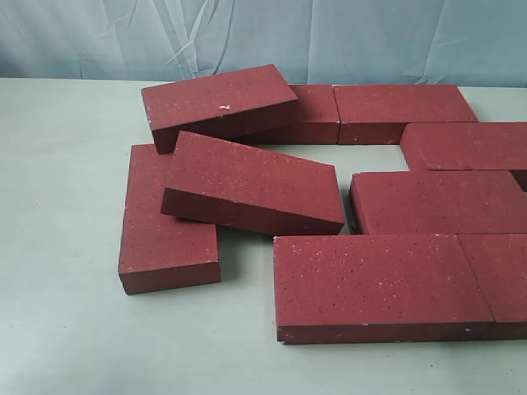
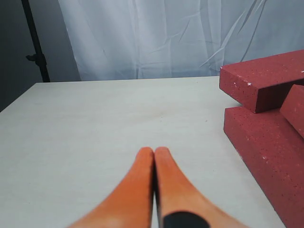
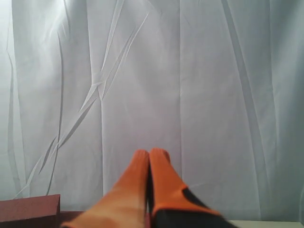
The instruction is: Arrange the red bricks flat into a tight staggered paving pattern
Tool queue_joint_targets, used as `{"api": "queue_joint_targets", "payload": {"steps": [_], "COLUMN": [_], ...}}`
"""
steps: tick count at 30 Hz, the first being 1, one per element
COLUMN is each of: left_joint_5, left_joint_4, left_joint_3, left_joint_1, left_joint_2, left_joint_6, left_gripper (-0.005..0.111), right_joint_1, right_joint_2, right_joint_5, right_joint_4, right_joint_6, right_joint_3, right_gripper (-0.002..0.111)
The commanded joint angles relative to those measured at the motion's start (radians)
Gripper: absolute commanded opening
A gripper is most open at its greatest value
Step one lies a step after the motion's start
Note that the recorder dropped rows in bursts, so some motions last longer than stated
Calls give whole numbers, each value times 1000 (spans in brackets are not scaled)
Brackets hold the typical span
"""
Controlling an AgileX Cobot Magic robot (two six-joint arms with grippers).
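Observation:
Several dark-red bricks lie on the pale table [image 1: 58, 247]. One brick [image 1: 169, 222] lies flat at the left, and a second [image 1: 255, 183] leans tilted across it. A brick with a small white chip [image 1: 218, 105] rests tilted on the back row [image 1: 395, 111]. More bricks [image 1: 383, 284] lie flat at the right. No gripper shows in the exterior view. The left gripper [image 2: 154, 151] is shut and empty over bare table, left of the brick stack [image 2: 266, 137]. The right gripper [image 3: 150, 153] is shut and empty, facing the curtain, with a brick corner [image 3: 29, 209] below.
A wrinkled white curtain [image 1: 329, 37] hangs behind the table. A black stand pole [image 2: 35, 42] rises at the table's far left corner. Bare table [image 2: 109, 123] stretches left of the bricks, and the front edge strip [image 1: 165, 354] is bare too.

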Motion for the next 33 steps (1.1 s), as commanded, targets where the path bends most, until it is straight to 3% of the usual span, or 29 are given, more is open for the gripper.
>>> {"api": "queue_joint_targets", "payload": {"steps": [1, 22, 33], "left_joint_5": [2, 2, 2], "left_joint_4": [0, 0, 0], "left_joint_3": [5, 5, 5], "left_joint_1": [2, 2, 2], "left_joint_2": [-5, -5, -5], "left_joint_6": [-1, -1, -1], "left_gripper": [0, 0, 0], "right_joint_1": [-6, -6, -6], "right_joint_2": [-7, 340, 349], "right_joint_5": [87, 376, 358], "right_joint_4": [-6, -49, -38], "right_joint_6": [-20, -20, -14], "right_joint_3": [-86, -481, -489], "right_gripper": [-1, -1, -1]}}
